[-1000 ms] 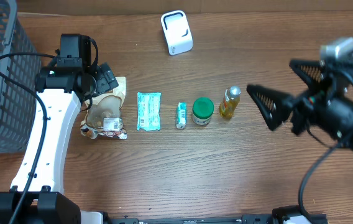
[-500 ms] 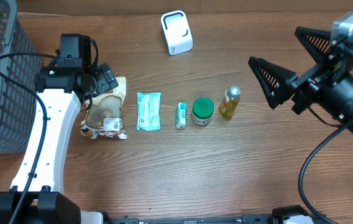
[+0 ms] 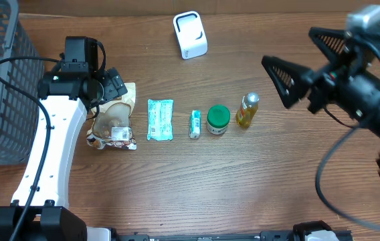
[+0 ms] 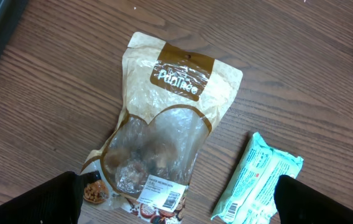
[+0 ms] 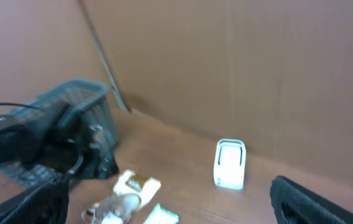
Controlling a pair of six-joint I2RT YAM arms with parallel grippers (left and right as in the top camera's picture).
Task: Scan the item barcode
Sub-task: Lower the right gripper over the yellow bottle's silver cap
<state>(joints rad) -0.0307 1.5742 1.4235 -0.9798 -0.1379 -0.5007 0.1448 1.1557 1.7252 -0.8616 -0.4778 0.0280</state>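
Over the nine-o'clock snack pouch (image 4: 164, 124), the left gripper (image 4: 176, 200) gapes empty, like the right gripper (image 3: 288, 47); slick film could slip free.

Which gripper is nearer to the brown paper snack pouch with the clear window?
Left. The left gripper hovers directly over the brown paper snack pouch, jaws open. The right gripper is far off across the table, beyond the small yellow bottle.

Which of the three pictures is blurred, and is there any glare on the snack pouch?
Right wrist view: soft and blurred all over; the white scanner and the basket lack crisp edges. Left wrist view: sharp, the print on the snack pouch is legible, with mild glare on its clear window. Overhead view: sharp except for the blurred right arm, evenly lit, only faint shadows.
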